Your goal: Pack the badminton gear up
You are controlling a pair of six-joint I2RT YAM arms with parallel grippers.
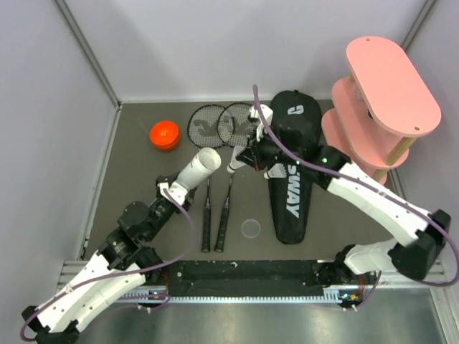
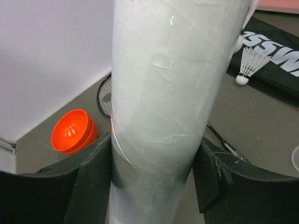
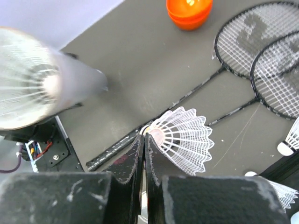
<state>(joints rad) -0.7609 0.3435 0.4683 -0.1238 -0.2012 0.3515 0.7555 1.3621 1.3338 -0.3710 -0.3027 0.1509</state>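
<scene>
My left gripper is shut on the long white tube and holds it tilted, its open mouth up and toward the right arm. The tube fills the left wrist view between the fingers. My right gripper is shut on the skirt of a white shuttlecock, close to the tube's mouth, where white feathers show inside. Another shuttlecock lies on the black bag. Two black rackets lie side by side. The stacked orange bowls sit at the back left.
The pink tiered shelf stands at the back right, beside the bag. A small clear disc lies near the racket handles. Grey walls close in the left and back sides.
</scene>
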